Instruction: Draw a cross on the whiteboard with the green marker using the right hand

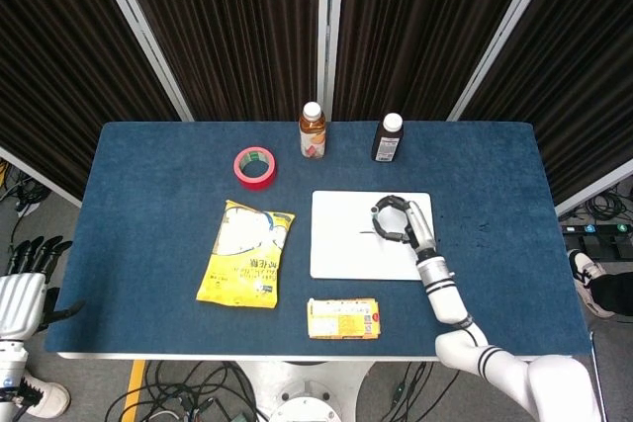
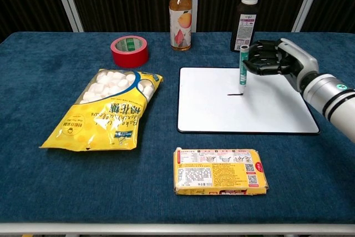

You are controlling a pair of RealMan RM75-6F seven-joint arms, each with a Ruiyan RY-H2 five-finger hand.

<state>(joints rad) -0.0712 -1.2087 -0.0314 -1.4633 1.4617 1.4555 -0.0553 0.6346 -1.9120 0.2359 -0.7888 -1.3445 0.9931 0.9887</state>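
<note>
While sitting over the blue felt-covered table (image 2: pixel 55 192), got the flat white rectangular whiteboard (image 2: pixel 277 109) right of centre with a short dark horizontal stroke (image 2: pixel 235 94) already on it. Left of that, a big yellow plastic bag of white marshmallows (image 2: pixel 105 112) lying flat. Near the front edge, just below the board, a yellow rectangular snack box (image 2: pixel 221 171). At the back, a clear plastic bottle of amber drink with a white cap (image 2: pixel 181 9) and, beside it, a dark brown bottle with a white cap (image 2: pixel 244 20), both upright. Roll of red tape (image 2: pixel 130 51) lying flat between the bag and the drink bottle.

Over the board's upper right: black-and-white right hand (image 2: pixel 277 59), fingers clamped around the slim green marker (image 2: pixel 243 69), held upright, tip down touching the right end of the stroke. Way off the table's left edge, low down: left hand (image 1: pixel 25 274), fingers spread, holding nothing.
</note>
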